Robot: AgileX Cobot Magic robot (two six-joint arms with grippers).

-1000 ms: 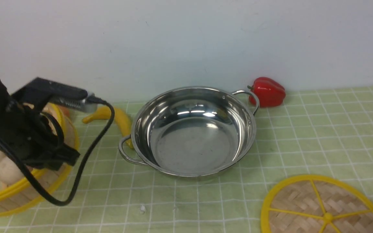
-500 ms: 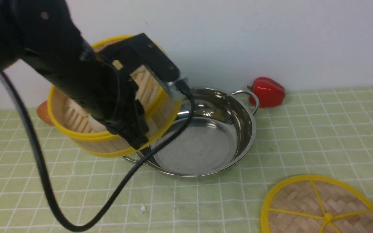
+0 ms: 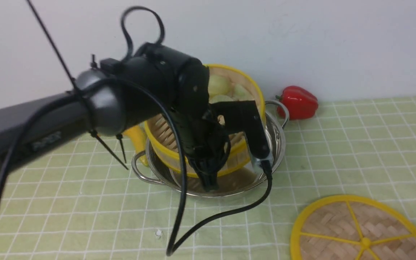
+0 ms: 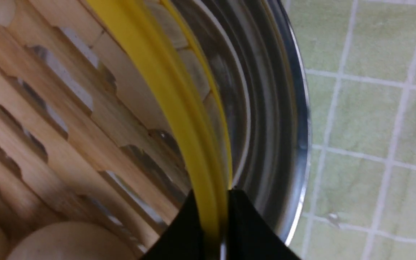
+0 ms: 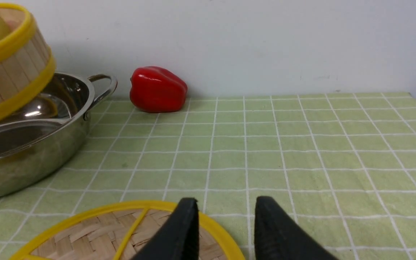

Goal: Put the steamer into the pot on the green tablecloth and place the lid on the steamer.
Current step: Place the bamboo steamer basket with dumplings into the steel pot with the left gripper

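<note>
One steamer (image 3: 160, 142), one pot (image 3: 276, 139), one lid (image 3: 359, 234), one red pepper (image 3: 300, 102), one banana (image 3: 135, 135)

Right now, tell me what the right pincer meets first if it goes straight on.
Likely the white wall: the right pincer hangs at the lid rim, with bare cloth ahead, then the wall. Its downward tilt is unclear.

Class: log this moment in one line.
left gripper: shut on yellow-rimmed bamboo steamer, tilted over shiny steel pot | flat woven lid: on green tablecloth | right gripper: open

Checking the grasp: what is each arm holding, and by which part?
Left fingers pinch the steamer by its yellow rim; right fingers, open, hold nothing.
</note>
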